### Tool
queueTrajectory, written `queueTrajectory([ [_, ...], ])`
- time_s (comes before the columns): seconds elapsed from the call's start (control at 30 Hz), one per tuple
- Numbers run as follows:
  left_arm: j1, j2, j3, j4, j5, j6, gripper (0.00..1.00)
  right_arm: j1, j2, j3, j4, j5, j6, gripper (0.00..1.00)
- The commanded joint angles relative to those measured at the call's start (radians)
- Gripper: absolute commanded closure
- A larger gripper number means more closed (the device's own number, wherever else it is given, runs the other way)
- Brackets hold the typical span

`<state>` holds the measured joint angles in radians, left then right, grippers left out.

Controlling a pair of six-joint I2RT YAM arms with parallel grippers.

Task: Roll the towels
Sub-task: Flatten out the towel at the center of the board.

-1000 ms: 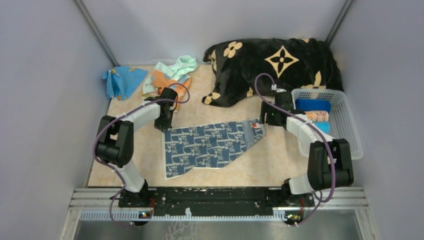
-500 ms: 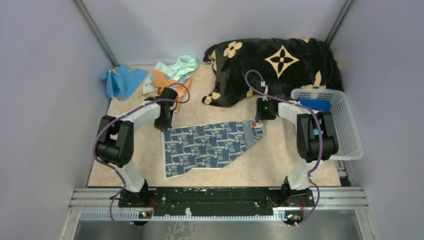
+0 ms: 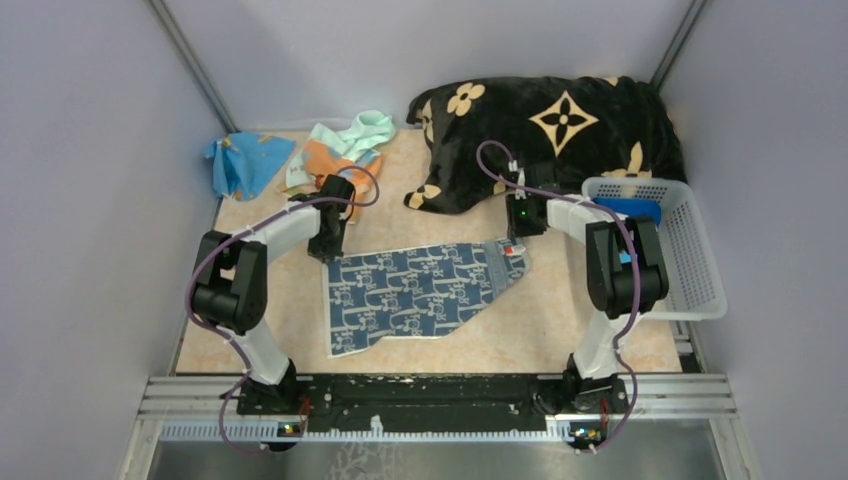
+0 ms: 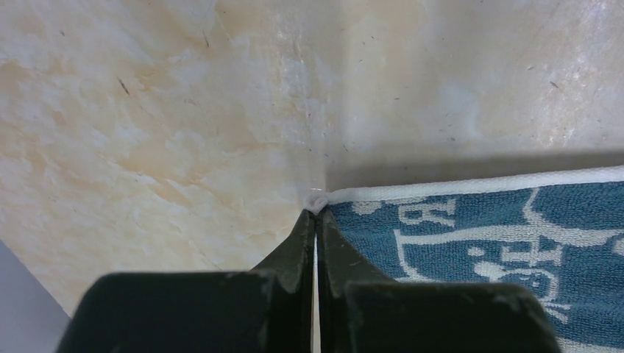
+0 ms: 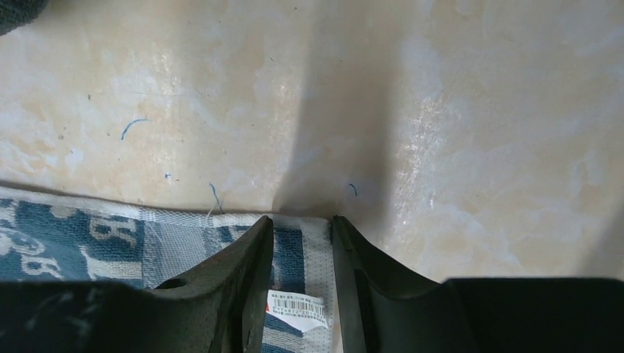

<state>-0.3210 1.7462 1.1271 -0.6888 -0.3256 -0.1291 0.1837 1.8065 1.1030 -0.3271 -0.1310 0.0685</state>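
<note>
— Left jaws?
— I see them clenched on the far left corner of the towel.
— Right jaws?
— Parted, astride its far right corner; it lies flat on the tabletop.

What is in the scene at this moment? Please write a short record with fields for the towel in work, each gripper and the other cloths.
towel in work: blue patterned towel, spread out, not rolled
left gripper: shut on the towel's far left corner
right gripper: jaws apart, astride the towel's far right corner
waiting: mint towel and orange towel, crumpled at the far left
basket: at the right edge
</note>
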Motion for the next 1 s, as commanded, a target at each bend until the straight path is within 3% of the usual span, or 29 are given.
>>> queueTrajectory([
  [0.0, 0.009, 0.008, -0.003, -0.006, -0.014, 0.011, 1.0, 0.053, 0.045, 0.01, -0.136, 0.111, -0.021, 0.64],
  [0.3, 0.017, 0.016, -0.001, -0.009, -0.011, 0.007, 1.0, 0.057, 0.057, 0.014, -0.175, 0.169, -0.018, 0.7],
  [0.53, 0.03, -0.001, 0.015, 0.005, 0.025, 0.006, 1.0, 0.057, 0.054, 0.031, -0.163, 0.202, -0.006, 1.0],
  [0.77, 0.043, -0.137, 0.082, 0.031, 0.04, -0.001, 1.0, 0.057, -0.138, 0.059, -0.124, 0.187, 0.012, 1.0],
  [0.97, 0.04, -0.312, 0.139, 0.081, 0.1, 0.041, 1.0, 0.056, -0.396, 0.056, -0.092, 0.183, 0.021, 1.0],
])
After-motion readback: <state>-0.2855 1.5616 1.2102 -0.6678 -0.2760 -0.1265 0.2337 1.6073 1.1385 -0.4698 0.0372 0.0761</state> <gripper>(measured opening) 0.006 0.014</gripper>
